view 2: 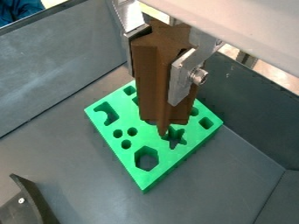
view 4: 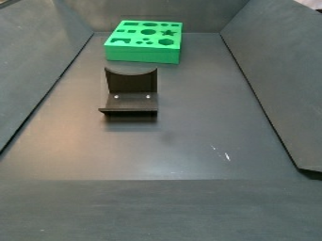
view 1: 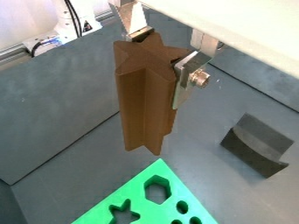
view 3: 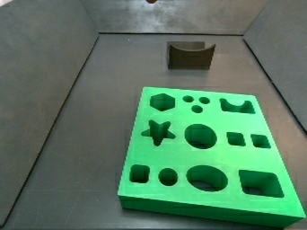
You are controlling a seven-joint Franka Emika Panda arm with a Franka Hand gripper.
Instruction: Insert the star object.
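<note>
My gripper [view 1: 156,54] is shut on the star object [view 1: 142,96], a tall dark brown prism with star-shaped ridges. It hangs upright from the silver fingers [view 1: 183,77]. In a wrist view the gripper [view 2: 160,54] holds the star object [view 2: 158,74] above the green board [view 2: 117,131], with its lower end over the area beside the star-shaped hole [view 2: 176,136]. The board [view 3: 204,205] and its star hole [view 3: 156,132] show in both side views, where the gripper is out of frame and only the star object's lower tip shows, at the top edge of one. The board also shows far back [view 4: 141,52].
The dark fixture [view 3: 188,56] with a curved notch stands on the grey floor beyond the board; it also shows in another side view [view 4: 130,89] and a wrist view [view 1: 257,144]. The board has several other shaped holes. Grey walls enclose the floor.
</note>
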